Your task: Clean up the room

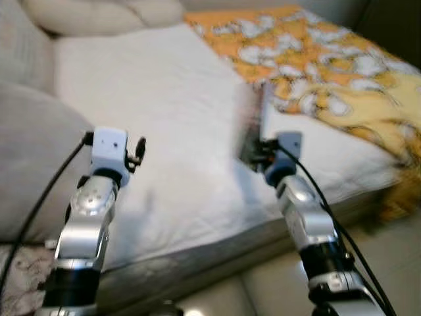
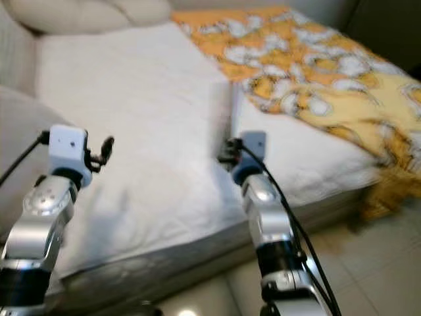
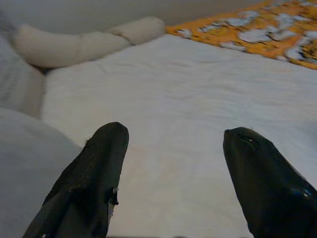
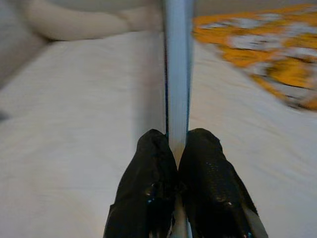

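Right claw (image 4: 177, 148) clenched on thin flat book (image 4: 177, 69), edge-on, above smooth white sheet (image 1: 164, 131). Orange floral blanket (image 1: 316, 59) beyond-right. Left claw (image 3: 173, 148) released, over sheet.

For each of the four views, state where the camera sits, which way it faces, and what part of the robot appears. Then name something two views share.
Left eye: head, looking down at the white bed; both silver arms show.
Right eye: same, shifted sideways.
Left wrist: on that arm, facing along the left gripper, its fingers apart, over the sheet.
Right wrist: along the right gripper, shut on a thin flat object.
Shared: the orange blanket.
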